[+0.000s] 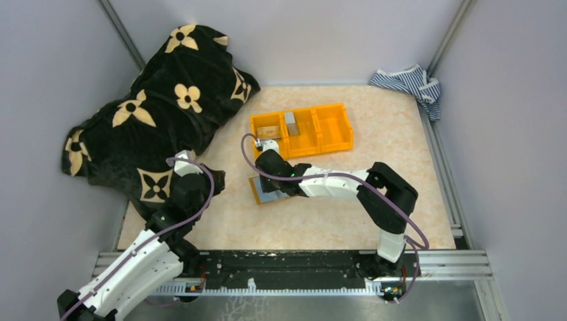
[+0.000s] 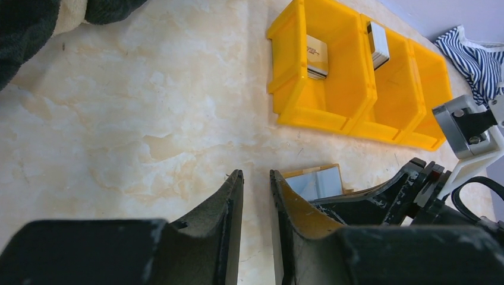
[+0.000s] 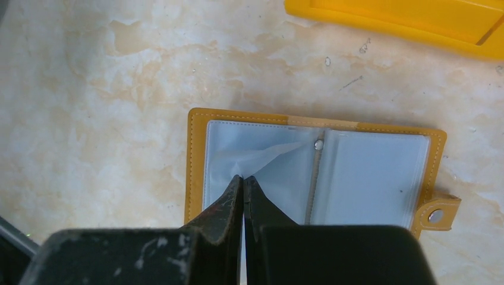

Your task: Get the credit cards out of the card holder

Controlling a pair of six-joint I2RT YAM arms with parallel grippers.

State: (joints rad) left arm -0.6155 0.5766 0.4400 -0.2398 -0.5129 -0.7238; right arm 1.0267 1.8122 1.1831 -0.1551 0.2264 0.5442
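The card holder [image 1: 262,189] lies open on the table, orange-tan outside with pale grey-blue clear sleeves [image 3: 368,172] and a snap tab [image 3: 438,215]. My right gripper [image 3: 243,177] stands over its left half, shut, with a raised fold of the left sleeve pinched at its tips. From above, the right gripper [image 1: 275,184] covers much of the holder. My left gripper [image 2: 257,173] hovers just left of the card holder [image 2: 315,181], slightly open with nothing between its fingers. Two stacks of cards [image 2: 317,56] [image 2: 378,44] stand in the orange bin.
An orange three-compartment bin [image 1: 334,105] sits just beyond the holder, its rim [image 3: 416,24] close to the right gripper. A black flowered blanket [image 1: 167,114] is heaped at the left back. A striped cloth [image 1: 408,83] lies in the far right corner.
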